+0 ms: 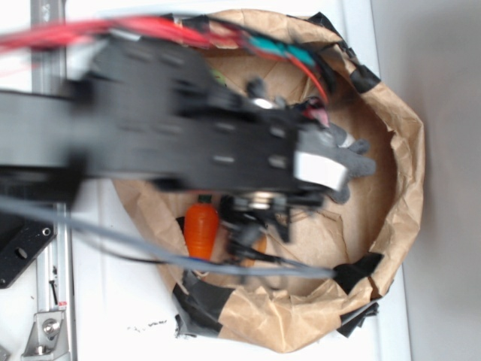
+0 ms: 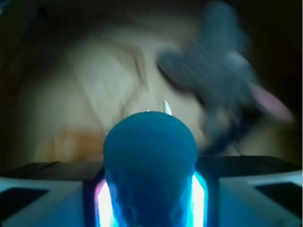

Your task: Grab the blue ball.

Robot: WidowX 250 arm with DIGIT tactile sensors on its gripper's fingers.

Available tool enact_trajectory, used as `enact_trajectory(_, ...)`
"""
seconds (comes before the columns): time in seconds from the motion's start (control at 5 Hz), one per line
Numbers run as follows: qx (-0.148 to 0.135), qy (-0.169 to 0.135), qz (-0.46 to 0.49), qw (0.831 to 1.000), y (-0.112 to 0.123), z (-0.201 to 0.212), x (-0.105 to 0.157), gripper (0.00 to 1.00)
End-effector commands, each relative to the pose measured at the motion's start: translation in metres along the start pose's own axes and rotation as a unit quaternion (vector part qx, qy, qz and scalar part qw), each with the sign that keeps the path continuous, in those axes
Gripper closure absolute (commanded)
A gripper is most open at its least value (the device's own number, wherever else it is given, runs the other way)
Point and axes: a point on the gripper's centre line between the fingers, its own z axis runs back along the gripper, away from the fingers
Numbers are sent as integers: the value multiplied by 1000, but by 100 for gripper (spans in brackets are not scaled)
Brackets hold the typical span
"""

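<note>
Gripping blue ball (image 2: 150, 156) between jaws, end effector (image 2: 150, 198) clenched on it inside paper-lined basket (image 1: 406, 150). Advice: maintain squeeze, lift straight up, avoid grey plush toy (image 2: 218, 80) nearby. Carrot toy (image 1: 201, 228) lies apart.

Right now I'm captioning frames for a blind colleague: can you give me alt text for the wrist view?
A teal-blue ball fills the lower centre, held between the gripper's pale fingers. Behind it, blurred, lie crumpled brown paper and a grey plush toy with a pink part, upper right.
</note>
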Motion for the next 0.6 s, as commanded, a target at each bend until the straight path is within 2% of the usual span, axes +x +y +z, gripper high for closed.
enact_trajectory(0.0, 3, -16, 229, 973, 6, 83, -7, 100)
enact_trajectory(0.4, 3, -13, 254, 967, 6, 75, -5, 100)
